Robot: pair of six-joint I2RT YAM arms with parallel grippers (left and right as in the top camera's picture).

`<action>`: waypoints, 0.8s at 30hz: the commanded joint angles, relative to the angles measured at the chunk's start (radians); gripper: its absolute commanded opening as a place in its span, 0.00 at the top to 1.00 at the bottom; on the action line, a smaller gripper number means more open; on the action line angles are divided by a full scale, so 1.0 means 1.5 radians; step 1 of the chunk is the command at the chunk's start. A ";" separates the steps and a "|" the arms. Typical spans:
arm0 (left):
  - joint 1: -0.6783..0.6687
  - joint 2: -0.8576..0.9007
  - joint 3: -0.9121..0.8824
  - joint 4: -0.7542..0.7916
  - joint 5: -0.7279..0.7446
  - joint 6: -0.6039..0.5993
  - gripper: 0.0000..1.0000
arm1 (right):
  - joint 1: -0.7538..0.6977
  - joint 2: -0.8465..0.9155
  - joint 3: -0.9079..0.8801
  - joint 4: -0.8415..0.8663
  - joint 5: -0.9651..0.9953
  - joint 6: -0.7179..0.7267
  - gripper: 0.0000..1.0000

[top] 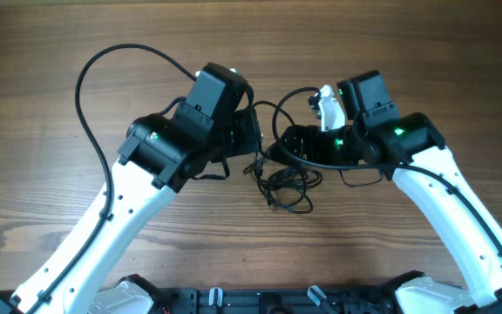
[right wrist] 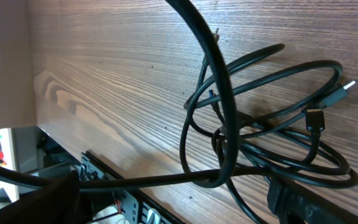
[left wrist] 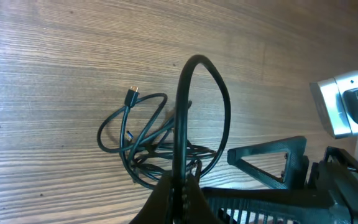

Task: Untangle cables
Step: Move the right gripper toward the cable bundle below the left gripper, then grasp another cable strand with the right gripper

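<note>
The cables (top: pixel 288 185) lie as a loose black tangle on the wooden table between the two arms. In the left wrist view the tangle (left wrist: pixel 143 142) shows a small plug (left wrist: pixel 132 95) at its far end. My left gripper (left wrist: pixel 183 194) is shut on one cable strand that arcs up in a tall loop (left wrist: pixel 211 74). It sits just left of the tangle in the overhead view (top: pixel 253 144). My right gripper (right wrist: pixel 166 196) has its fingers wide apart over the tangle (right wrist: pixel 272 124), with a strand running across between them. Two plugs (right wrist: pixel 345 88) show at the right.
The thick black arm cable (top: pixel 90 74) loops over the table at the back left. The right arm's finger (left wrist: pixel 272 158) shows close to my left gripper. The table's front edge and the robot base (right wrist: pixel 110 180) show at the lower left of the right wrist view.
</note>
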 commanded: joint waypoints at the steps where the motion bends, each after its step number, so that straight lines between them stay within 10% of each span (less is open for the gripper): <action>1: 0.009 0.001 0.008 0.000 -0.019 -0.009 0.96 | 0.003 0.016 0.007 0.011 0.046 -0.008 0.00; 24: 0.080 0.002 0.008 -0.093 -0.193 -0.096 0.96 | 0.004 0.094 -0.008 -0.035 0.288 0.043 0.00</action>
